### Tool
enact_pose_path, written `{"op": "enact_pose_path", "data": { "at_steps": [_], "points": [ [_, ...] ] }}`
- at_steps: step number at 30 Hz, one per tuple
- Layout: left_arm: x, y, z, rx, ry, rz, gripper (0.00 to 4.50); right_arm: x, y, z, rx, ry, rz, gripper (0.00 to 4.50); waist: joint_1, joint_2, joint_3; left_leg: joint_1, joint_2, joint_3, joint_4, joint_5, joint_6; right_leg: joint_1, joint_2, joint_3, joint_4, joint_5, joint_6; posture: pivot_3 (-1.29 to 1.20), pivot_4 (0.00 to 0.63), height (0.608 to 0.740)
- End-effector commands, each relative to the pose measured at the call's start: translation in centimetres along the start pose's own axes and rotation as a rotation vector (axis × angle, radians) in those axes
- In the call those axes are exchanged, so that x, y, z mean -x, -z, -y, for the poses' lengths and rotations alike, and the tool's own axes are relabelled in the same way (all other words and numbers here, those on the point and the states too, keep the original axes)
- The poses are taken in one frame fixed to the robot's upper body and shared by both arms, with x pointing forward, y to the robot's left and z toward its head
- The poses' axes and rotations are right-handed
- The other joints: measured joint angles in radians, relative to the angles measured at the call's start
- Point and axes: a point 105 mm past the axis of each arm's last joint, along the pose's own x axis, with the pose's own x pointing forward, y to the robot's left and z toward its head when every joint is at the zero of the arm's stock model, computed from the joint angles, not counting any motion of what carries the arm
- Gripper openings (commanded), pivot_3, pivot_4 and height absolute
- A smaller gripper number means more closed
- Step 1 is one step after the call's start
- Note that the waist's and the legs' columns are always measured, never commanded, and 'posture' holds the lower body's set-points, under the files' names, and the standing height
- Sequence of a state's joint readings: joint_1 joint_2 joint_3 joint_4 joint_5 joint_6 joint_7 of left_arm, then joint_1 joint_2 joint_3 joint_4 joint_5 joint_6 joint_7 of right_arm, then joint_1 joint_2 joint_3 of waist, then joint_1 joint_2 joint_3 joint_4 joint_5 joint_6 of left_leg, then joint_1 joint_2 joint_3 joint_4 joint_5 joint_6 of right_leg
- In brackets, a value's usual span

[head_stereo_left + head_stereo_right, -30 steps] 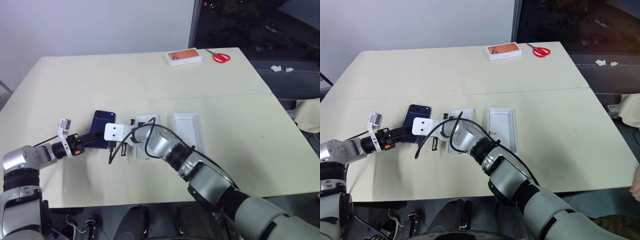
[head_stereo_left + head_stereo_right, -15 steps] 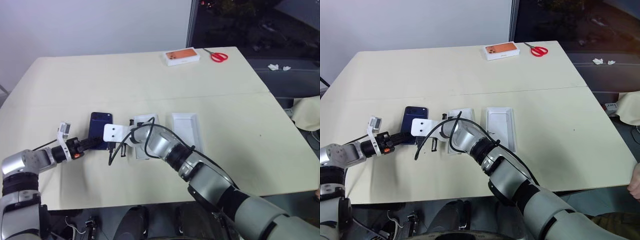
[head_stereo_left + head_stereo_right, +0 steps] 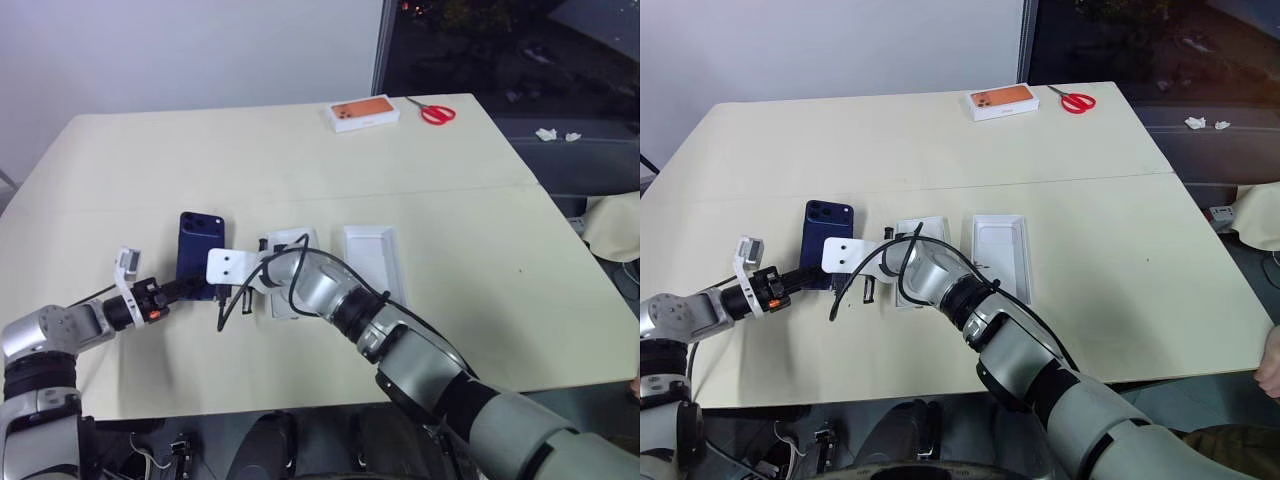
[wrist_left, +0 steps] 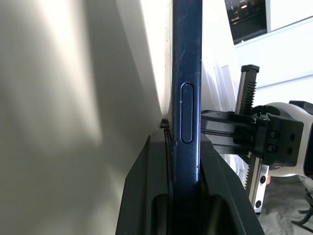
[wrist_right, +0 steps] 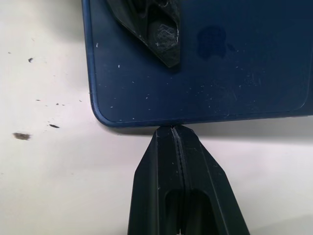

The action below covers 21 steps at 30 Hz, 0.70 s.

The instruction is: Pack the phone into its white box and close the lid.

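**Phone pinched at its near end, not yet carried to the box**

The table (image 3: 420,300) carries everything. I take the phone (image 3: 199,250) as the landmark. It lies on its face, with the camera cluster at the far end.

The white box (image 3: 293,243) sits just to the right of the phone, partly hidden by the right arm. The lid (image 3: 375,255) lies further right of the phone, beyond the box, with its plain inside up. Far beyond the phone, at the back of the table, are an orange-topped box (image 3: 363,112) and red scissors (image 3: 435,113).

The left gripper (image 3: 196,287) is at the near end of the phone. In the left wrist view its two fingers (image 4: 210,196) are clamped on the thin edge of the phone. The right gripper (image 5: 175,134) has its fingers pressed together, empty, with the tips against the phone's side edge on the box side.

In my judgement the step in hand is the pick-up of the phone. The next move calls for lifting it and bringing it to the right, over the box. The right gripper must first clear the way.

A faint logo shows on the phone's back in the right wrist view. I can read no writing anywhere.
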<state>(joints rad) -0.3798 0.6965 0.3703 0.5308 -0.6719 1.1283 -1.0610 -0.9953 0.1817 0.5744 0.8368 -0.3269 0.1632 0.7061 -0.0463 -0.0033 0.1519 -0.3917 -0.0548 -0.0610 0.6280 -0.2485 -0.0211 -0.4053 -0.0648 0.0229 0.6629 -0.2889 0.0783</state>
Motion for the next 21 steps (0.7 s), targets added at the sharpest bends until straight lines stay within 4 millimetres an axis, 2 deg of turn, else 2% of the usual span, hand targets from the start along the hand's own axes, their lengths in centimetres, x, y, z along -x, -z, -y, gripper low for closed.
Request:
{"op": "enact_pose_path", "data": {
  "at_steps": [1, 4, 6, 7, 12, 14, 16, 19, 20, 21],
  "points": [
    [0.4, 0.8, -0.8, 0.047, -0.029, -0.004, 0.03, 0.7, -3.7, -0.2, -0.099, -0.049, 0.176, 0.0, 0.0, 0.0, 0.0, 0.0, 0.0, 0.0, 0.0, 0.0, 0.0, 0.0, 0.0, 0.0, 0.0, 0.0, 0.0, 0.0, 0.15, 0.74],
    [0.8, -0.3, 0.1, 0.063, 0.034, 0.066, 0.03, 2.6, -6.3, 0.4, -0.283, -0.098, 0.353, 0.0, -0.002, -0.001, 0.001, -0.001, 0.001, 0.0, 0.0, 0.0, 0.0, -0.001, 0.0, 0.0, 0.0, 0.0, 0.0, 0.0, 0.15, 0.74],
    [1.4, -1.6, 1.4, 0.097, 0.107, 0.134, 0.03, 5.2, -8.6, 2.2, -0.5, -0.125, 0.541, 0.0, -0.001, -0.002, 0.002, -0.004, 0.001, 0.0, 0.0, 0.0, 0.0, -0.001, 0.0, 0.0, 0.001, 0.0, 0.0, 0.0, 0.15, 0.74],
    [1.7, -2.0, 2.1, 0.114, 0.137, 0.153, 0.03, 6.3, -9.1, 2.9, -0.572, -0.13, 0.596, 0.0, 0.0, -0.002, 0.002, -0.006, 0.002, 0.0, 0.001, 0.0, 0.0, -0.002, 0.001, 0.0, 0.001, 0.0, 0.0, 0.0, 0.15, 0.74],
    [2.4, -2.2, 4.2, 0.165, 0.233, 0.177, 0.03, 10.0, -9.6, 5.3, -0.76, -0.126, 0.731, 0.0, 0.001, -0.007, 0.003, -0.012, 0.002, -0.001, 0.002, 0.0, 0.0, -0.006, 0.0, -0.001, 0.0, 0.0, 0.0, 0.0, 0.15, 0.74],
    [2.5, -1.7, 5.0, 0.173, 0.263, 0.172, 0.03, 10.7, -8.7, 5.4, -0.748, -0.096, 0.719, 0.0, 0.001, -0.007, 0.003, -0.015, 0.002, -0.001, 0.002, 0.0, 0.0, -0.009, 0.0, -0.001, 0.0, 0.0, 0.0, 0.0, 0.15, 0.74],
    [2.5, -1.0, 5.6, 0.169, 0.275, 0.167, 0.03, 10.9, -7.2, 4.6, -0.715, -0.1, 0.665, 0.0, 0.001, -0.007, 0.002, -0.016, 0.002, -0.001, 0.002, 0.0, 0.0, -0.01, 0.0, -0.001, 0.0, 0.0, 0.0, 0.0, 0.15, 0.74],
    [2.2, -0.1, 6.3, 0.156, 0.279, 0.164, 0.0, 11.4, -5.4, 3.4, -0.71, -0.127, 0.599, 0.87, 0.001, -0.008, 0.002, -0.017, 0.002, 0.0, 0.002, 0.0, 0.0, -0.01, 0.0, 0.0, 0.0, 0.0, 0.0, 0.0, 0.15, 0.74],
    [2.2, 0.0, 6.4, 0.153, 0.279, 0.166, 0.0, 11.6, -4.9, 3.2, -0.667, -0.107, 0.567, 1.25, 0.003, -0.008, 0.003, -0.017, 0.002, 0.0, 0.003, 0.0, 0.0, -0.01, 0.0, 0.0, 0.0, 0.0, 0.0, 0.0, 0.15, 0.74],
    [2.0, 0.2, 6.6, 0.143, 0.278, 0.167, 0.0, 11.6, -4.1, 2.4, -0.601, -0.107, 0.501, 1.84, 0.003, -0.008, 0.003, -0.017, 0.002, 0.0, 0.003, 0.0, 0.0, -0.01, 0.0, -0.001, 0.0, 0.0, 0.0, 0.0, 0.15, 0.74]
  ]
}}
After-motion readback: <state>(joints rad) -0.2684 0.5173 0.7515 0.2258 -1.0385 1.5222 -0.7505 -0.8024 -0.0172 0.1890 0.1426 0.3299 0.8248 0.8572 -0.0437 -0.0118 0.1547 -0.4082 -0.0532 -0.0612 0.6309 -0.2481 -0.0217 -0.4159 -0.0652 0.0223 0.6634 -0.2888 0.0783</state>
